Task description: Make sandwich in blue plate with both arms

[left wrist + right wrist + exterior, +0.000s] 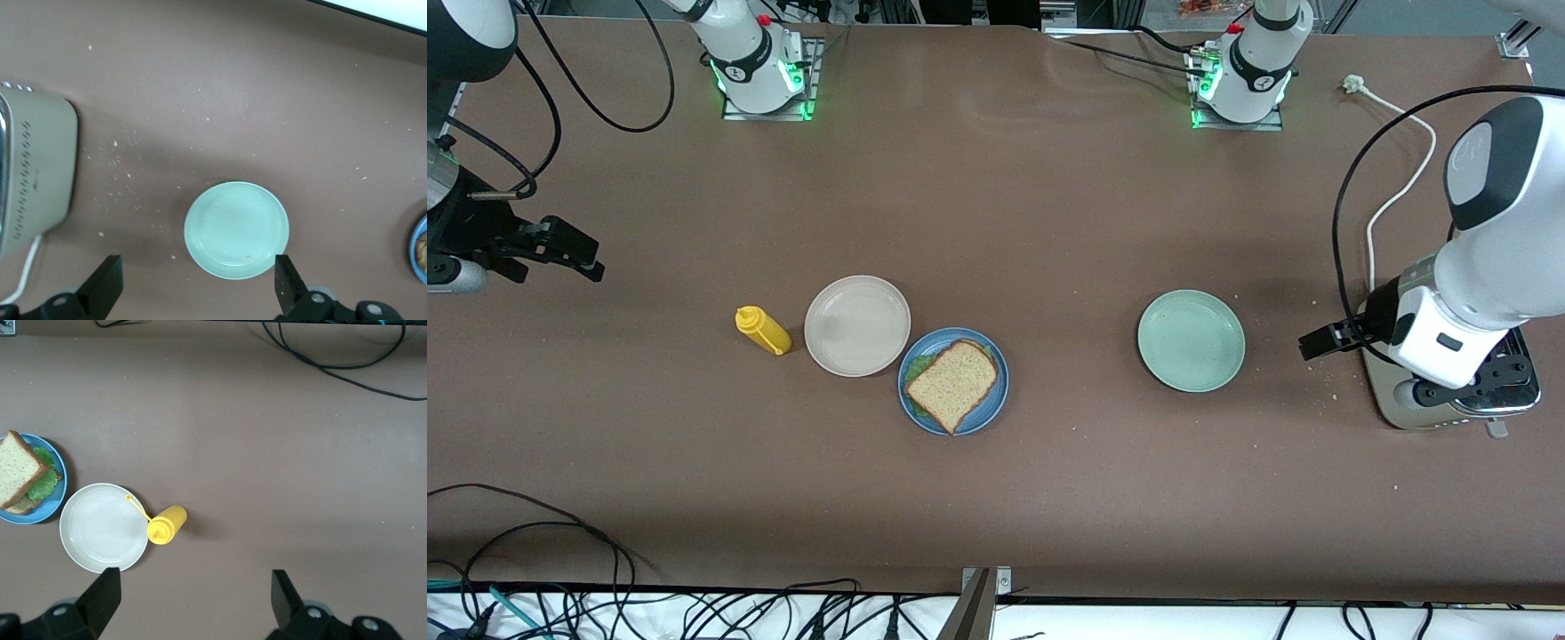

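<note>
The sandwich (952, 384) lies on the blue plate (999, 360): a brown bread slice on top, with green lettuce (913, 377) showing under its edge. The lower slice is mostly hidden. In the right wrist view the sandwich (19, 468) and blue plate (57, 495) sit at the edge. My left gripper (1320, 341) is open and empty, up over the table between the pale green plate and the toaster; its own view (198, 287) shows the jaws wide apart. My right gripper (574, 250) is open and empty (193, 600), up over the right arm's end of the table.
A beige plate (857, 325) touches the blue plate toward the right arm's end, with a yellow mustard bottle (763, 330) lying beside it. A pale green plate (1191, 340) stands toward the left arm's end. A toaster (1392, 404) sits under the left arm. Crumbs lie around it.
</note>
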Controlling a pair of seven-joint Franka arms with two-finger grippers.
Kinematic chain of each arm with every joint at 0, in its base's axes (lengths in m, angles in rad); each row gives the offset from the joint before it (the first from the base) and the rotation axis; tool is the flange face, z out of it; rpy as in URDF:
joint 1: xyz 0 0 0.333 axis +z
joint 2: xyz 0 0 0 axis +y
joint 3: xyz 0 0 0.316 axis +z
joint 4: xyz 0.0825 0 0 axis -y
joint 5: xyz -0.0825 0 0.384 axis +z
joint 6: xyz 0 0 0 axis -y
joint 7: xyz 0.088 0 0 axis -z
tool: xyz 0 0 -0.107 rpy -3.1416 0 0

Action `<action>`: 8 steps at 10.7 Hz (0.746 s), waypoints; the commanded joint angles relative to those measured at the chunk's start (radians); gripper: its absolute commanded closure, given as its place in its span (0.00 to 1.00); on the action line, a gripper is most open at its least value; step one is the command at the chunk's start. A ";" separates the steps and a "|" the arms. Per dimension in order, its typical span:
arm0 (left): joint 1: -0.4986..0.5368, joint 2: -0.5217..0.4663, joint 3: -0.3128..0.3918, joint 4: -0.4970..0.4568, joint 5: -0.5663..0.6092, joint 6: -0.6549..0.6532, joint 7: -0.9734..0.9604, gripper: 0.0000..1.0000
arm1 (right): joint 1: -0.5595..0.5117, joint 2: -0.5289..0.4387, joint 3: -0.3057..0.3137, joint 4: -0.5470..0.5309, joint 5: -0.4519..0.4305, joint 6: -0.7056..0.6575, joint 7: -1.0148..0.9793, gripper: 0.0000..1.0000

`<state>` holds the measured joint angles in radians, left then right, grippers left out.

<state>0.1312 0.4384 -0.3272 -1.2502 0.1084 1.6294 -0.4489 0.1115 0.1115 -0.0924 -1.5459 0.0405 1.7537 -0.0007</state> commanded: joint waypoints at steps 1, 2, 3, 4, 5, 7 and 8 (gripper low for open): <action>0.056 -0.013 -0.007 0.005 0.034 -0.013 0.198 0.00 | 0.007 -0.003 0.000 0.009 -0.019 -0.013 0.022 0.00; 0.086 -0.014 -0.010 0.005 0.024 -0.013 0.219 0.00 | 0.007 -0.003 0.002 0.009 -0.019 -0.011 0.024 0.00; 0.108 -0.020 -0.013 0.003 0.017 -0.020 0.217 0.00 | 0.007 0.002 0.000 0.009 -0.018 -0.011 0.024 0.00; 0.120 -0.026 -0.010 -0.003 0.017 -0.022 0.229 0.00 | 0.007 0.014 0.000 0.010 -0.019 -0.011 0.019 0.00; 0.140 -0.027 -0.015 -0.017 0.019 -0.020 0.239 0.00 | 0.007 0.017 0.000 0.026 -0.021 -0.011 0.019 0.00; 0.156 -0.027 -0.015 -0.044 0.017 -0.008 0.250 0.00 | 0.007 0.019 0.000 0.027 -0.019 -0.011 0.019 0.00; 0.165 -0.036 -0.022 -0.058 0.017 -0.006 0.253 0.00 | 0.008 0.019 0.000 0.027 -0.018 -0.011 0.019 0.00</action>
<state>0.2702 0.4350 -0.3291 -1.2630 0.1182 1.6243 -0.2239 0.1124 0.1221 -0.0923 -1.5441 0.0402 1.7547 0.0019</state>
